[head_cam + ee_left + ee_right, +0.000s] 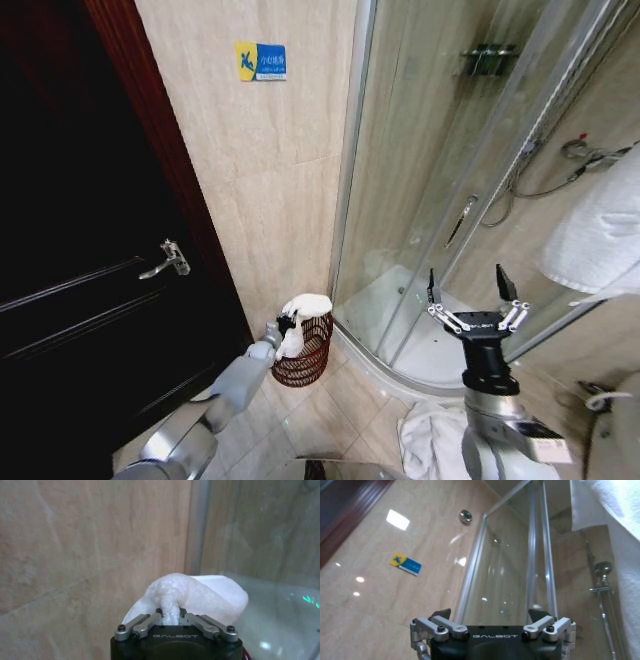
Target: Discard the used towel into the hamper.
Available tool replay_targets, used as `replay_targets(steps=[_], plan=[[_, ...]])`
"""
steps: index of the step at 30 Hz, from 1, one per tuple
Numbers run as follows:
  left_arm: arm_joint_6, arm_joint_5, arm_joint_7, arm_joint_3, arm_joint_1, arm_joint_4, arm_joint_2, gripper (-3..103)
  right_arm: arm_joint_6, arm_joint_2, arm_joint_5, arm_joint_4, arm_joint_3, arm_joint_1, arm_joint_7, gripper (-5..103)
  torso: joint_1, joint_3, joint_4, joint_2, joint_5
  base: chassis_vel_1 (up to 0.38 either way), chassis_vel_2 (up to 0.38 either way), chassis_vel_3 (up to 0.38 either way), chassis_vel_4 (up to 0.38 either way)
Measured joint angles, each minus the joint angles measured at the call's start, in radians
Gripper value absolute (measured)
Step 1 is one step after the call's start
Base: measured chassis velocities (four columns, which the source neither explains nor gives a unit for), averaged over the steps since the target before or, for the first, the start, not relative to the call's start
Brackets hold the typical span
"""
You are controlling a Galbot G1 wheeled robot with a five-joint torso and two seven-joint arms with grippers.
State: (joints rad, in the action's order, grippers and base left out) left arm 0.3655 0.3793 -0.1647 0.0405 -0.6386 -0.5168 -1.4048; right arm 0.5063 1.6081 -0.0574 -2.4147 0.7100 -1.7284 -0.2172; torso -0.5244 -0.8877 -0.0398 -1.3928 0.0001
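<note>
Left gripper [285,325] pinches the towel [305,307] right over the hamper [305,358] rim, basket directly below. Right gripper [470,300] idles spread wide by the shower.

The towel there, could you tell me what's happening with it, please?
The left gripper is shut on the white towel, holding it over the hamper, which stands on the floor by the shower corner. The towel's upper part shows above the rim. The right gripper is open, raised in front of the shower glass.
</note>
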Motion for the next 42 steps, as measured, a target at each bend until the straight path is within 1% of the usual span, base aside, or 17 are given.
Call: replay_targets(steps=[1, 2, 5, 6, 9, 12, 16, 20, 22, 27, 29, 30, 31, 33, 37, 40, 42], plan=[[-0.004, -0.019, 0.006, 0.0, 0.0, 0.008, -0.006, 8, 0.005, 0.0, -0.012, 0.0, 0.002, -0.002, -0.023, 100, 0.0, 0.0, 0.0, 0.0, 0.0001, 0.0, 0.0, 0.0, 0.0], [-0.004, -0.019, 0.006, 0.0, 0.0, 0.008, -0.006, 8, 0.005, 0.0, -0.012, 0.0, 0.002, -0.002, -0.023, 100, 0.0, 0.0, 0.0, 0.0, 0.0001, 0.0, 0.0, 0.0, 0.0], [-0.019, -0.079, 0.025, -0.002, -0.009, 0.016, -0.019, 8, 0.011, 0.0, -0.034, -0.007, 0.004, -0.014, -0.079, 100, 0.0, 0.0, 0.0001, 0.0, 0.0, 0.0, 0.0, 0.0, 0.0], [-0.019, -0.079, 0.025, -0.002, -0.009, 0.016, -0.019, 8, 0.011, 0.0, -0.034, -0.007, 0.004, -0.014, -0.079, 100, 0.0, 0.0, 0.0001, 0.0, 0.0, 0.0, 0.0, 0.0, 0.0], [-0.027, -0.116, 0.031, -0.011, -0.022, 0.013, -0.022, 8, 0.01, 0.0, -0.037, -0.013, -0.001, -0.016, -0.092, 100, 0.0, 0.0, 0.0, 0.0, 0.0, 0.0, 0.0, 0.0, 0.0], [-0.031, -0.123, 0.033, -0.016, -0.031, 0.009, -0.019, 8, 0.009, 0.0, -0.038, -0.015, -0.005, -0.017, -0.101, 100, 0.0, 0.0, 0.0001, 0.0, -0.0001, 0.0, 0.0, 0.0, 0.0], [-0.041, -0.12, 0.033, -0.02, -0.051, 0.003, -0.011, 8, 0.009, 0.0, -0.052, -0.019, -0.008, -0.016, -0.123, 100, 0.0, 0.0, -0.0002, 0.0, 0.0001, -0.049, 0.045, 0.044, -0.061], [-0.057, -0.078, 0.033, -0.02, -0.064, 0.002, -0.013, 8, 0.006, 0.0, -0.059, -0.022, -0.008, -0.016, -0.129, 100, 0.0, 0.0, -0.0001, 0.0, -0.0001, -0.11, 0.103, 0.087, -0.099], [-0.059, -0.072, 0.033, -0.02, -0.066, -0.001, -0.014, 8, 0.01, 0.0, -0.062, -0.024, -0.008, -0.017, -0.128, 100, 0.0, 0.0, -0.0001, 0.0, -0.0001, -0.126, 0.113, 0.13, -0.137], [-0.06, -0.071, 0.033, -0.017, -0.068, -0.009, -0.013, 8, 0.022, 0.0, -0.068, -0.025, -0.011, -0.02, -0.131, 100, -0.001, 0.0, -0.0001, 0.0, 0.0001, -0.112, 0.094, 0.101, -0.091], [-0.067, -0.072, 0.031, -0.013, -0.073, -0.015, -0.012, 8, 0.028, 0.0, -0.074, -0.027, -0.014, -0.027, -0.153, 100, -0.001, 0.0, 0.0003, 0.0, 0.0, -0.079, 0.043, 0.009, 0.019], [-0.08, -0.074, 0.026, -0.009, -0.079, -0.022, -0.01, 8, 0.032, 0.0, -0.077, -0.028, -0.017, -0.03, -0.166, 100, 0.0, 0.0, 0.0006, 0.0, -0.0002, 0.0, 0.0, 0.0, 0.0], [-0.08, -0.074, 0.026, -0.009, -0.079, -0.022, -0.01, 8, 0.032, 0.0, -0.077, -0.028, -0.017, -0.03, -0.166, 100, 0.0, 0.0, 0.0006, 0.0, -0.0002, 0.0, 0.0, 0.0, 0.0], [-0.092, -0.085, 0.022, -0.002, -0.087, -0.019, -0.005, 8, 0.034, 0.0, -0.078, -0.028, -0.02, -0.033, -0.182, 100, 0.0, 0.0, -0.0001, 0.0, 0.0, 0.0, 0.0, 0.0, 0.0], [-0.1, -0.103, 0.021, 0.004, -0.094, -0.003, -0.009, 8, 0.035, 0.0, -0.078, -0.028, -0.02, -0.032, -0.187, 100, 0.001, 0.0, -0.0005, 0.0, 0.0, 0.052, -0.025, -0.031, 0.025], [-0.1, -0.105, 0.021, 0.005, -0.095, 0.007, -0.021, 8, 0.036, 0.0, -0.078, -0.024, -0.022, -0.031, -0.188, 100, 0.001, 0.0, 0.0002, 0.0, 0.0, 0.0, 0.0, 0.0, 0.0], [-0.099, -0.105, 0.021, 0.006, -0.095, 0.011, -0.025, 8, 0.036, 0.0, -0.078, -0.023, -0.022, -0.03, -0.188, 100, 0.0, 0.0, 0.0002, 0.0, -0.0001, 0.0, 0.0, 0.0, 0.0]])
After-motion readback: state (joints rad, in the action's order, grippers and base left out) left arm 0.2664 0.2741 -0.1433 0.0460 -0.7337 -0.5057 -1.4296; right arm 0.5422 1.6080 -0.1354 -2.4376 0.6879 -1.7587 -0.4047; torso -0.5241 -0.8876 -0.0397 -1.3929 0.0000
